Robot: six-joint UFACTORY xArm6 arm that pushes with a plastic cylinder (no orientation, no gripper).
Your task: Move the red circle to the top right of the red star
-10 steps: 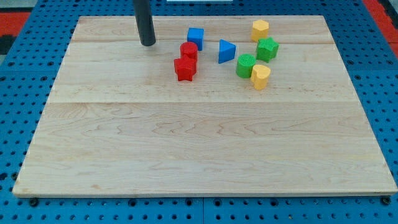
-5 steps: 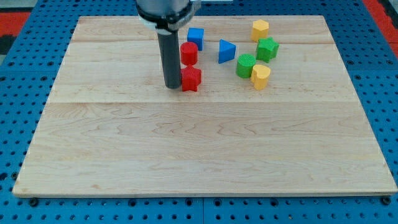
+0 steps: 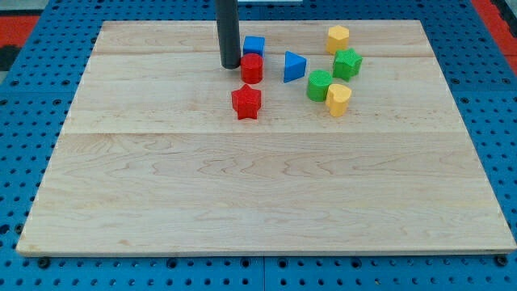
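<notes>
Wooden board (image 3: 266,202) — my tip (image 3: 230,65) just left of red circle (image 3: 252,69).

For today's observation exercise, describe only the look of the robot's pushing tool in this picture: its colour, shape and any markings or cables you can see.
It is a plain straight rod, dark grey to black, round in section and even in width, entering from the view's top. My tip is a blunt flat end. No cables, labels or markings show on it, and no jaws.

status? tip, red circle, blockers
My tip at red circle's left side. Circle above red star, not yet top right. Blue cube close behind.
</notes>
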